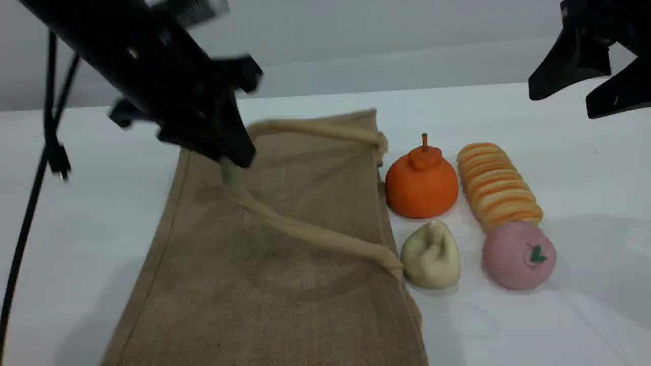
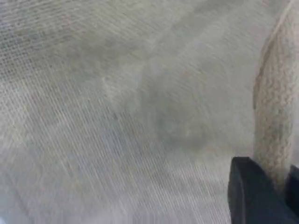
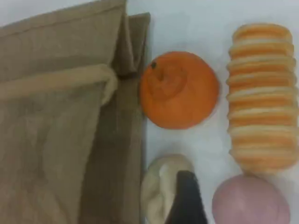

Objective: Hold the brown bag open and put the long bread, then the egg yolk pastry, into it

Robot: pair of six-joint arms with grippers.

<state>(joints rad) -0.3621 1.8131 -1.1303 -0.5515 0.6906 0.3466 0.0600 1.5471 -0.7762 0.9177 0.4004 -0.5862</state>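
I'm pinching the handle (image 1: 305,231) of the brown bag (image 1: 213,284) in my left gripper (image 1: 239,157); lifting straight should part the mouth. Long bread (image 1: 498,185) and egg yolk pastry (image 1: 432,254) are lying beside it; right gripper (image 1: 590,96) is hanging spread.

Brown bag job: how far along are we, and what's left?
Done: the left gripper is shut on a rope handle of the brown bag. In hand: opening the bag, which lies mostly flat. Left: both foods. The long bread and the egg yolk pastry sit on the table beside the bag. The right gripper hangs open and empty above them.
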